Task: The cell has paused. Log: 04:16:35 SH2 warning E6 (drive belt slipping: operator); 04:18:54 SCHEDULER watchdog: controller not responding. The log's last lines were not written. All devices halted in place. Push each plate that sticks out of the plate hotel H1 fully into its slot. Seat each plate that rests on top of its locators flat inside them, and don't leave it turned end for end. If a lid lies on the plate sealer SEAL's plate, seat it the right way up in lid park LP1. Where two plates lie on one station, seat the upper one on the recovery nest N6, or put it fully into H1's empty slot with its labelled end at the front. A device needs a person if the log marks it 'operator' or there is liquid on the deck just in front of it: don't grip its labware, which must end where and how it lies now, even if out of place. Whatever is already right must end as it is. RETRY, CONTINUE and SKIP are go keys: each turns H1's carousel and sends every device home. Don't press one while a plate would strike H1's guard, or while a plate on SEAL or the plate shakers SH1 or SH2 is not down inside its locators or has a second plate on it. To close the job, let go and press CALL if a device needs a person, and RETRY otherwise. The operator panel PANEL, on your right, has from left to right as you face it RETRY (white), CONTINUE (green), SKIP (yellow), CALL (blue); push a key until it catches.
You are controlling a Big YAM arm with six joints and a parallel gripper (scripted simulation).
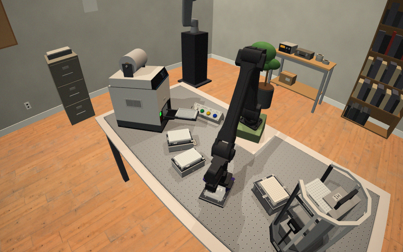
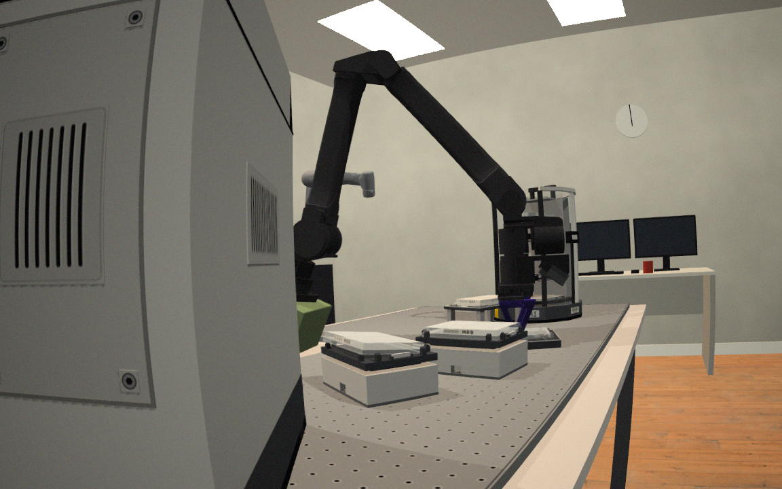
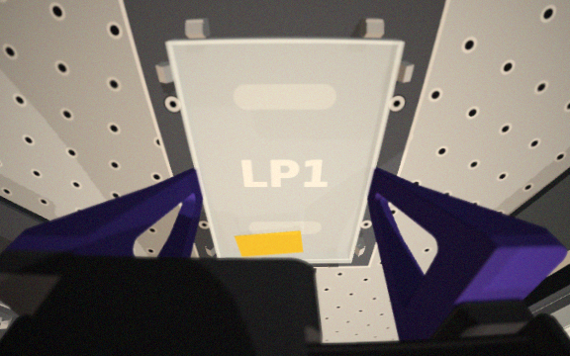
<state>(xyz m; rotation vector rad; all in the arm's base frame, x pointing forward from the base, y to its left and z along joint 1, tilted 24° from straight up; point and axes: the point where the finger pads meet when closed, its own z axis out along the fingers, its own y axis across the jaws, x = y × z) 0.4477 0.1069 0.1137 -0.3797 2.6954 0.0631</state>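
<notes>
My gripper is shut on the clear lid, its purple fingers at the long sides. The lid bears a yellow tag. It is over lid park LP1, roughly lined up with the locators; I cannot tell if it touches down. A plate sits tilted on the shaker nearer the sealer. A plate marked M09 lies on the other shaker. A plate lies on the sealer's tray.
Plate hotel H1 stands at the right with a plate on top. A raised nest bears a plate. Panel PANEL is by the sealer. The arm stands on a green base.
</notes>
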